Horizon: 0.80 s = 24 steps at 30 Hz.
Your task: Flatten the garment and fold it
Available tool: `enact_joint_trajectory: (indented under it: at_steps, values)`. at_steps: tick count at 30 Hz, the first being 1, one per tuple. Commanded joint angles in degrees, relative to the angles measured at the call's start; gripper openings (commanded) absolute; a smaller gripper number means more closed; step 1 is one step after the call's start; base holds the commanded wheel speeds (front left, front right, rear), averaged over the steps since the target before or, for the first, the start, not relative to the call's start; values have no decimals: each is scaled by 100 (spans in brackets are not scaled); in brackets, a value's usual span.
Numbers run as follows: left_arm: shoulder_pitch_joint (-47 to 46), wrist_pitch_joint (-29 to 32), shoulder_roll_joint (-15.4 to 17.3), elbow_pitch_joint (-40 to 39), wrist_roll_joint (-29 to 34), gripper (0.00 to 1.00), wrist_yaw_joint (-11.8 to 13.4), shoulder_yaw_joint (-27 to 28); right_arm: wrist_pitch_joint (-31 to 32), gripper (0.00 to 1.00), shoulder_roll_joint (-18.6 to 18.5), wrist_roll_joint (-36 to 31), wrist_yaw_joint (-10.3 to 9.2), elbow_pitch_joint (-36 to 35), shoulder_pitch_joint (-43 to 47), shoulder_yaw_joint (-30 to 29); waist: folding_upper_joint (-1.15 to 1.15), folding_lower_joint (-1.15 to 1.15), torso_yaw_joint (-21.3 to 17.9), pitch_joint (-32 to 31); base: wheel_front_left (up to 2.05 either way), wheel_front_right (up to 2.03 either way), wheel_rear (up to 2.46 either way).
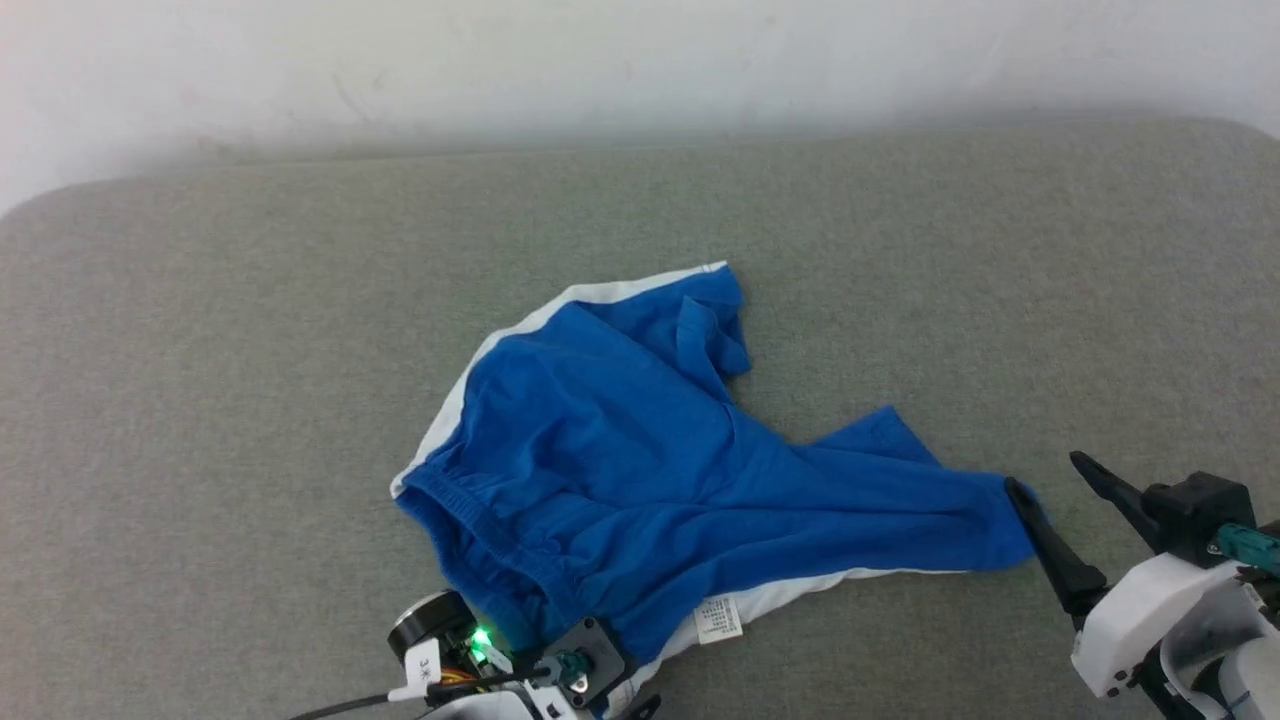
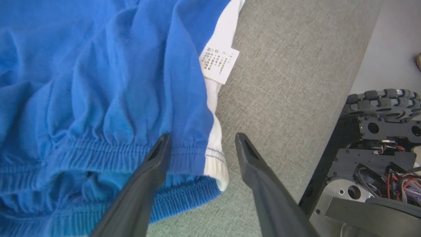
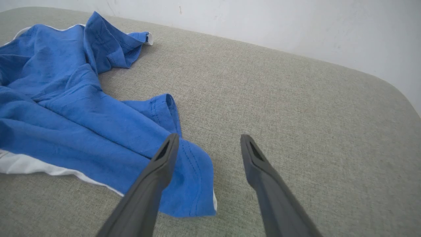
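The garment [image 1: 640, 470], bright blue shorts with white side stripes, lies crumpled on the grey surface with one leg stretched toward the right. Its gathered waistband [image 2: 98, 158] faces the near edge, and a small white tag [image 1: 720, 618] lies by the white stripe. My left gripper [image 2: 201, 136] is open, and its fingers straddle the waistband's white-striped corner from above. My right gripper [image 1: 1045, 475] is open at the end of the stretched leg. In the right wrist view its left finger [image 3: 154, 177] lies over the leg's hem [image 3: 197, 184], and nothing is held.
The grey padded surface [image 1: 900, 250] runs back to a white wall [image 1: 600, 60], with rounded far corners. In the left wrist view the robot's dark base and a wheel [image 2: 381, 102] sit beyond the surface's near edge.
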Motion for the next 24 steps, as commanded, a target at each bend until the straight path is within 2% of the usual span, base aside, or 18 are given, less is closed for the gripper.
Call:
enact_joint_trajectory:
  at_steps: [1,6,7,8,12,15,20,24]
  values:
    - [-101,38,21,134,-52,100,-37,-52,5,100,56,-64,-12,-51,49,-31,0,-1,-168,180,0,0,0]
    - [-336,179,166,623,8,100,-37,-441,20,100,131,-188,-12,-112,61,-160,0,-1,-197,255,0,0,0]
    - [-378,160,185,686,44,38,-37,-509,22,100,131,-214,-12,-121,54,-176,0,-1,-189,257,0,0,0]
    - [-395,110,177,722,27,0,-37,-542,27,100,130,-227,-12,-135,43,-190,0,-1,-177,251,0,0,0]
    - [-448,-206,170,662,-25,0,46,-446,170,100,-70,-279,-12,-290,-18,-82,0,-1,-104,161,0,0,0]
    - [-447,-407,260,465,-12,0,234,-282,565,100,-467,-171,-12,-542,-106,272,0,-1,-40,77,0,0,0]
    - [-388,-481,461,112,56,0,445,-166,1916,100,-1301,523,-12,-1082,-337,956,0,-1,52,-4,0,0,0]
    - [-373,-498,495,1,43,0,500,-144,2903,100,-1642,1201,-12,-1218,-637,1432,0,-1,137,13,0,0,0]
